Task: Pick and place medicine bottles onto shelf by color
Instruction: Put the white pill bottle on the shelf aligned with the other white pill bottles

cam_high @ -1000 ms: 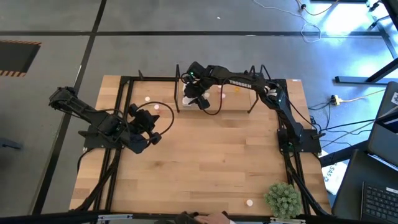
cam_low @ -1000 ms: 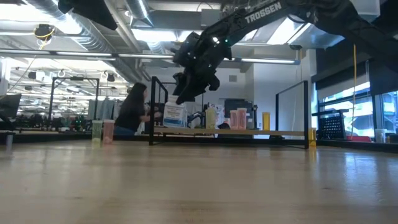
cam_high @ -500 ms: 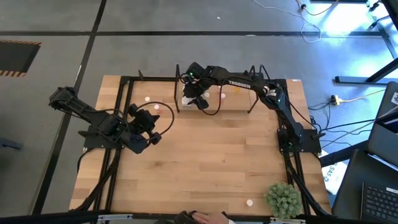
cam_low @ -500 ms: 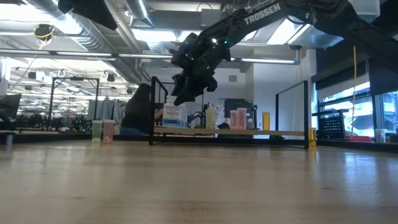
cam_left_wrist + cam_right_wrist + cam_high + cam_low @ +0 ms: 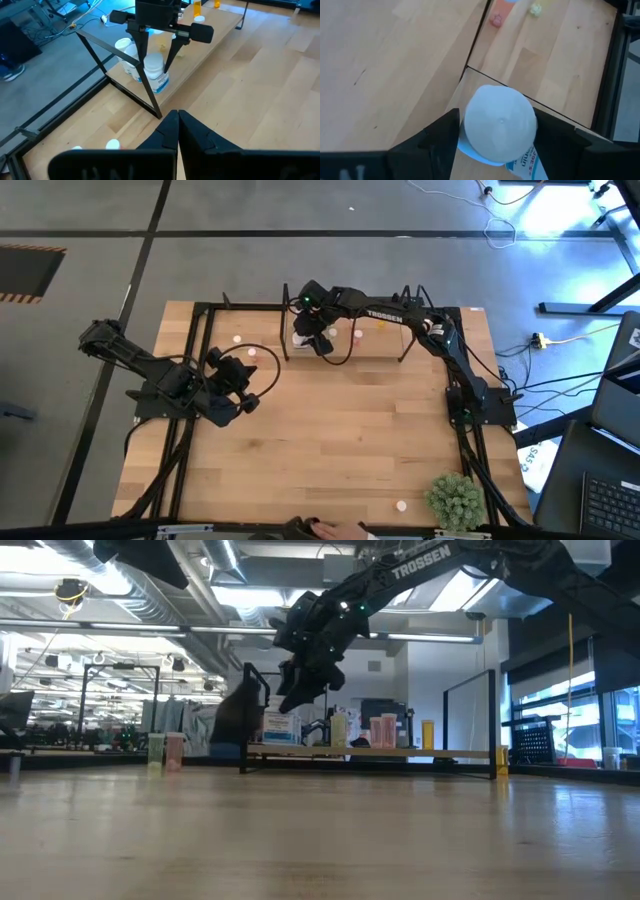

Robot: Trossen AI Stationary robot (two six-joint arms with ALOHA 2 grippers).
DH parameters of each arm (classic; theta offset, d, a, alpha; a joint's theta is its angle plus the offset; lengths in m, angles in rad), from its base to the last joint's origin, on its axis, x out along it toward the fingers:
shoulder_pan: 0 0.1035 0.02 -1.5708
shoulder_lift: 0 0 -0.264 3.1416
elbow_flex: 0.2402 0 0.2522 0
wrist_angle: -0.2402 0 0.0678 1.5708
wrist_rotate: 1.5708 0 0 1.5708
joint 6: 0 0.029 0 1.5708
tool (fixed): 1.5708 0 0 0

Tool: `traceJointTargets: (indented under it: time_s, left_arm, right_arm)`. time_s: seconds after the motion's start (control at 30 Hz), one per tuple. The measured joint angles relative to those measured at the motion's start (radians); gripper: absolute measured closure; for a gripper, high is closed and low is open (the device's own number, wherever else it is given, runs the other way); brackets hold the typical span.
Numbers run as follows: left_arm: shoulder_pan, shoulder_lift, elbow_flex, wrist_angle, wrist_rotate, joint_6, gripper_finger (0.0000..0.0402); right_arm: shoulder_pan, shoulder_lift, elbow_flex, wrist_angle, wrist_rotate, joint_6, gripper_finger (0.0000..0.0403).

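Right gripper (image 5: 156, 37): poised directly above the left end of the shelf (image 5: 220, 35), fingers spread either side of a white medicine bottle (image 5: 154, 74) standing upright on the shelf base, a second white bottle (image 5: 126, 50) just beside it. Left gripper (image 5: 243, 388): well short of the shelf, over the table (image 5: 340, 440), fingers pressed together, holding nothing.

1. A green bushy plant (image 5: 455, 502) stands at the table's near right corner.
2. The wooden table (image 5: 340, 440) carries a black frame (image 5: 200, 345) round its edge.
3. A yellow cable (image 5: 570, 338) lies on the grey floor, right of the table.
4. A laptop (image 5: 610, 500) sits at the right edge (only partly in view).
5. A person (image 5: 237, 720) sits in the room beyond.
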Motion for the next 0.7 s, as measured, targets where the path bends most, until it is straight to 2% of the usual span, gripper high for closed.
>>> traceJointTargets:
  time_s: [0.3, 0.47, 0.7]
  left_arm:
    - [0.000, 0.000, 0.000, 0.000, 0.000, 0.000, 0.0401]
    - [0.000, 0.000, 0.000, 0.000, 0.000, 0.000, 0.0401]
    - [0.000, 0.000, 0.000, 0.000, 0.000, 0.000, 0.0401]
  right_arm:
    - [0.004, 0.000, 0.000, -0.011, -0.003, 0.003, 0.0185]
    - [0.012, 0.000, 0.000, -0.008, 0.000, 0.091, 0.0182]
    - [0.021, 0.005, -0.003, -0.021, 0.001, 0.100, 0.0181]
